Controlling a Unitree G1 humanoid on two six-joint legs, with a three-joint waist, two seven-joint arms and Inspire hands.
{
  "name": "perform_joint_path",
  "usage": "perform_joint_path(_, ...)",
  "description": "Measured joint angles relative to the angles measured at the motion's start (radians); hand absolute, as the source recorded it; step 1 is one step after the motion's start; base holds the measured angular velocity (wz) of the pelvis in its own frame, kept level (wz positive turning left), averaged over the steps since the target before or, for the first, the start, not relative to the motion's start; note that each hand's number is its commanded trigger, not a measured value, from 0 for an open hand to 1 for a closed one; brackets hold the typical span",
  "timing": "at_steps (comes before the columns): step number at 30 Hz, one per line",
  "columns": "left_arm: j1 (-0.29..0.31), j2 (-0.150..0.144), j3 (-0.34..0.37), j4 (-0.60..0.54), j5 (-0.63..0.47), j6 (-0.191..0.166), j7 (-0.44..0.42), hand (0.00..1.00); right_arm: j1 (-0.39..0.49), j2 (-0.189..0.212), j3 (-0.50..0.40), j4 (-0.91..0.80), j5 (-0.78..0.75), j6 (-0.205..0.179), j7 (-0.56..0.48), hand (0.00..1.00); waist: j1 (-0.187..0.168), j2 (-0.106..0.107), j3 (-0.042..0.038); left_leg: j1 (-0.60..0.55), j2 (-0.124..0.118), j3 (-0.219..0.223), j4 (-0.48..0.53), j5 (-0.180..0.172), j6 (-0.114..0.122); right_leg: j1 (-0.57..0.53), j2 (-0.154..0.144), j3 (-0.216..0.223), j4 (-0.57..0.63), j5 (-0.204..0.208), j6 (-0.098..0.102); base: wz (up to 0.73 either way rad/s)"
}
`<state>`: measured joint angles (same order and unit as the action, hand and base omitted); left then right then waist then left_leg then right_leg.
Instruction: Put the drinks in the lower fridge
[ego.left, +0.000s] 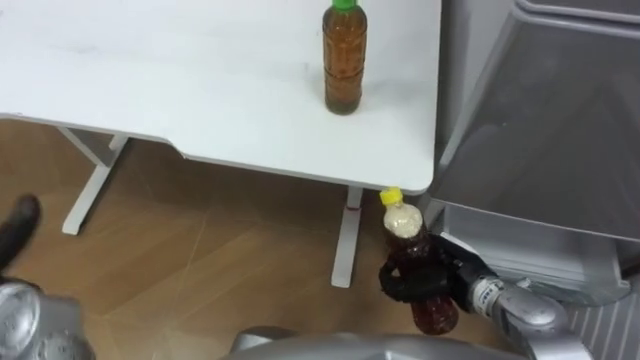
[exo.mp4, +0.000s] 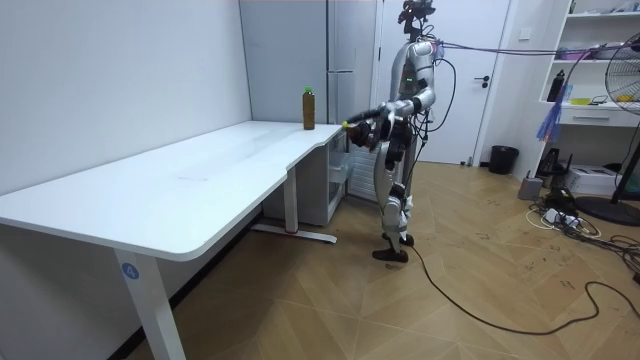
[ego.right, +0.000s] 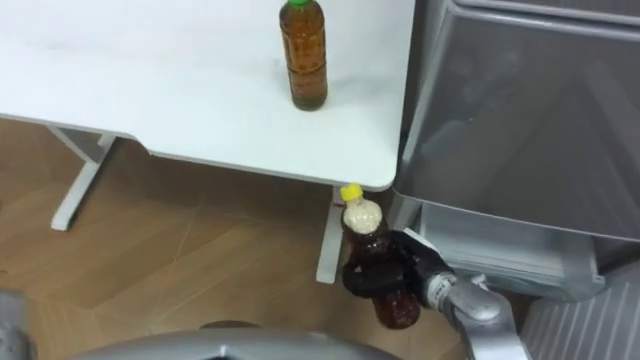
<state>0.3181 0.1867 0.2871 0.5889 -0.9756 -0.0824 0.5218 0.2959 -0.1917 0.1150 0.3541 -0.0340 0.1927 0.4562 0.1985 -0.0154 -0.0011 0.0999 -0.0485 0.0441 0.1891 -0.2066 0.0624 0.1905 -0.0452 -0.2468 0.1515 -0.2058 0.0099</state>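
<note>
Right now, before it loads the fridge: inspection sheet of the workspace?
Surface: white table, one bottle on it.
Job's things: green-capped bottle upright on the table, near the corner by the fridge; yellow-capped bottle held lower than the tabletop.
Clutter: nothing seen.
Robot hands: right robot hand shut round the yellow-capped bottle; left robot hand low at left, moving.
Cables: tangle on the floor at the room view's right.
Surroundings: grey fridge beside the table, its lower drawer looks pulled out; wood floor; bin.
</note>
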Motion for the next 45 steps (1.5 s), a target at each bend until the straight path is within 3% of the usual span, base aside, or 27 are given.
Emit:
perform_joint_path(1, 0.002, -0.017, -0.022, 0.084, -0.062, 0.030, -0.023, 0.00, -0.003, 0.001, 0.002, 0.025, 0.008, 0.011, -0.009, 1.00, 0.001, -0.005, 0.0020, -0.002, 0.000, 0.001, 0.000, -0.001, 0.001, 0.002, 0.000, 0.001, 0.001, 0.001, 0.001, -0.04)
perform_joint_path(3, 0.022, -0.038, -0.023, 0.201, -0.107, 0.052, -0.076, 0.00, -0.003, 0.005, 0.002, 0.063, 0.006, 0.020, -0.022, 1.00, 0.002, -0.010, 0.0024, 0.002, 0.000, 0.005, -0.003, -0.002, 0.003, -0.001, -0.005, 0.003, 0.001, 0.003, 0.003, -0.02)
perform_joint_path(8, 0.040, -0.042, -0.026, 0.478, -0.131, 0.092, -0.201, 0.00, -0.018, -0.003, 0.000, 0.133, 0.038, 0.045, -0.028, 1.00, -0.007, -0.006, 0.0057, -0.001, 0.000, 0.006, -0.003, -0.007, 0.006, 0.000, -0.005, 0.002, 0.000, 0.002, 0.004, 0.01)
perform_joint_path(11, 0.049, -0.042, -0.025, 0.536, -0.127, 0.129, -0.244, 0.00, -0.027, -0.005, 0.001, 0.148, 0.043, 0.050, -0.031, 1.00, -0.006, 0.001, 0.0072, -0.003, 0.000, 0.005, 0.000, -0.007, 0.006, 0.000, -0.006, 0.003, 0.000, 0.002, 0.005, 0.01)
perform_joint_path(14, 0.049, -0.041, -0.025, 0.544, -0.118, 0.151, -0.278, 0.00, -0.042, -0.006, 0.002, 0.162, 0.049, 0.049, -0.031, 1.00, -0.013, 0.002, 0.0089, -0.012, 0.000, 0.002, 0.010, -0.007, 0.006, 0.001, -0.006, 0.000, 0.001, 0.002, 0.005, 0.05)
perform_joint_path(18, 0.023, -0.041, -0.034, 0.549, -0.019, 0.172, -0.322, 0.00, -0.060, -0.010, 0.014, 0.184, 0.059, 0.049, -0.033, 1.00, -0.030, 0.006, 0.0121, -0.023, -0.001, 0.000, 0.021, -0.007, 0.006, 0.000, -0.005, -0.003, 0.002, 0.002, 0.005, 0.02)
perform_joint_path(24, -0.018, -0.038, -0.135, 0.542, 0.257, 0.197, -0.426, 0.00, -0.098, -0.011, 0.019, 0.245, 0.073, 0.047, -0.038, 1.00, -0.059, 0.011, 0.0110, -0.040, 0.000, 0.007, 0.031, -0.007, 0.007, -0.015, -0.004, 0.001, 0.005, 0.002, 0.004, -0.03)
perform_joint_path(28, -0.065, -0.041, -0.212, 0.529, 0.467, 0.207, -0.457, 0.00, -0.107, 0.003, 0.020, 0.267, 0.110, 0.039, -0.063, 1.00, -0.088, 0.000, 0.0087, -0.045, 0.000, 0.005, 0.032, -0.007, 0.007, -0.018, -0.004, -0.001, 0.004, 0.002, 0.004, 0.00)
perform_joint_path(30, -0.083, -0.042, -0.235, 0.510, 0.561, 0.207, -0.472, 0.00, -0.108, 0.006, 0.020, 0.268, 0.113, 0.037, -0.071, 1.00, -0.094, -0.004, 0.0024, -0.054, 0.000, 0.008, 0.034, -0.007, 0.007, -0.027, -0.004, 0.000, 0.006, 0.002, 0.004, 0.00)
perform_joint_path(35, -0.113, -0.019, -0.327, 0.438, 0.800, 0.205, -0.481, 0.00, -0.116, 0.013, 0.023, 0.281, 0.190, 0.033, -0.110, 1.00, -0.142, -0.010, 0.0057, -0.062, -0.002, 0.008, 0.032, -0.007, 0.007, -0.035, -0.005, -0.003, 0.006, 0.003, 0.005, 0.02)
perform_joint_path(38, -0.134, -0.016, -0.352, 0.421, 0.876, 0.205, -0.482, 0.00, -0.119, 0.022, 0.023, 0.312, 0.248, 0.017, -0.141, 1.00, -0.149, -0.008, 0.0035, -0.062, -0.001, 0.011, 0.030, -0.007, 0.007, -0.036, -0.005, 0.000, 0.003, 0.003, 0.005, -0.02)
perform_joint_path(45, -0.142, -0.013, -0.369, 0.426, 0.901, 0.205, -0.488, 0.00, -0.153, 0.030, 0.021, 0.424, 0.462, 0.004, -0.217, 1.00, -0.168, -0.005, 0.0054, -0.048, -0.001, 0.019, 0.015, -0.006, 0.008, -0.033, -0.003, 0.026, 0.001, 0.003, 0.005, -0.03)
